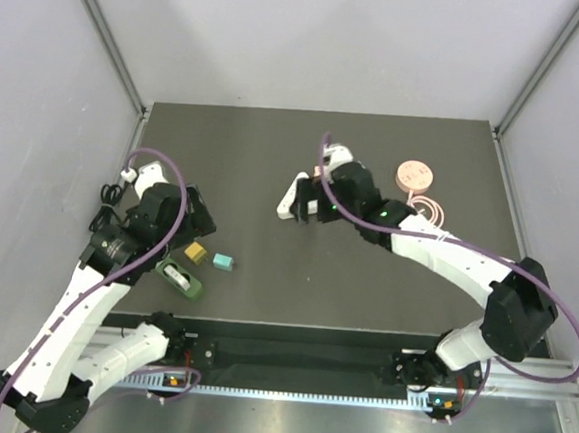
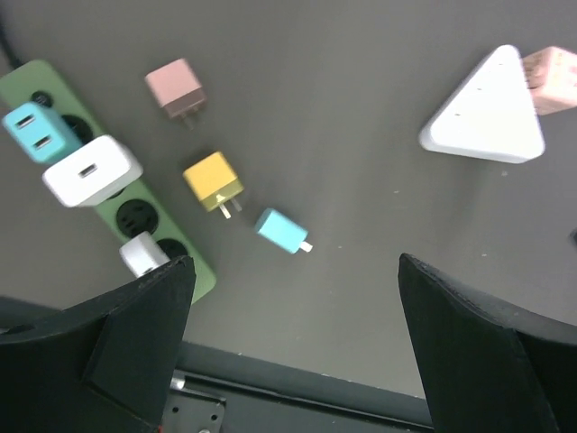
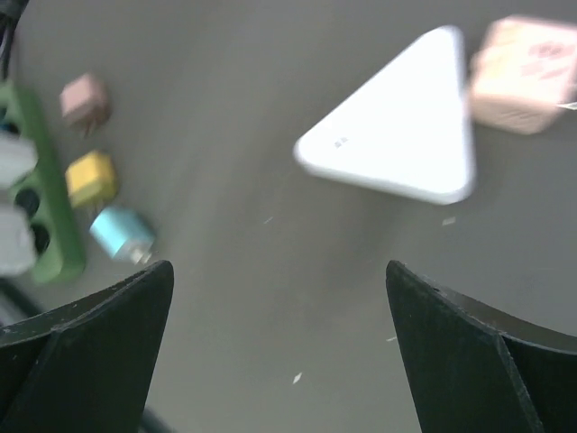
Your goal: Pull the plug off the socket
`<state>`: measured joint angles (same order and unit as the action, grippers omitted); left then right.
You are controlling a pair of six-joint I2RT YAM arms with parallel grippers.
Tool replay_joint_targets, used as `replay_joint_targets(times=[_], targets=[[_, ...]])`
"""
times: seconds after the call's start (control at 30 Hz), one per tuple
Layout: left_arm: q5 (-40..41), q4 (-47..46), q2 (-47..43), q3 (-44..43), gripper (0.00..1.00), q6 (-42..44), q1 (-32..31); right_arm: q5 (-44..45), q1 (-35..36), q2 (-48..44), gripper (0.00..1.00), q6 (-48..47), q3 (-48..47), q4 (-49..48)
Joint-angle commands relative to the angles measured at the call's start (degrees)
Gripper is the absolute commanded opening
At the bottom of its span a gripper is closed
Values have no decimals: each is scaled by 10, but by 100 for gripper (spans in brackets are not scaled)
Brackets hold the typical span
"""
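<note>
A green power strip (image 2: 135, 225) lies at the left of the left wrist view, with a teal charger (image 2: 36, 133), a white charger (image 2: 90, 171) and a small white plug (image 2: 142, 254) plugged in. A white triangular socket (image 2: 487, 113) has a pink plug (image 2: 554, 79) at its far side. My left gripper (image 2: 296, 266) is open and empty above the table's near edge, right of the strip. My right gripper (image 3: 279, 271) is open and empty, hovering just short of the triangular socket (image 3: 397, 149) and its pink plug (image 3: 523, 63).
Loose pink (image 2: 176, 87), yellow (image 2: 213, 180) and blue (image 2: 281, 231) chargers lie beside the strip. In the top view a pink round reel (image 1: 415, 174) and a coiled pink cable (image 1: 429, 207) lie at the back right. The strip (image 1: 186, 282) sits near the front edge.
</note>
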<state>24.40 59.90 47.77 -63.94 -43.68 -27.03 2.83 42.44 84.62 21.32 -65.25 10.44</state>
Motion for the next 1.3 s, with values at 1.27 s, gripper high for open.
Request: replay_joint_targets(times=[1.27], targets=[[-126, -21, 114, 36, 97, 78, 472, -19, 343, 361, 93, -126, -277, -68]])
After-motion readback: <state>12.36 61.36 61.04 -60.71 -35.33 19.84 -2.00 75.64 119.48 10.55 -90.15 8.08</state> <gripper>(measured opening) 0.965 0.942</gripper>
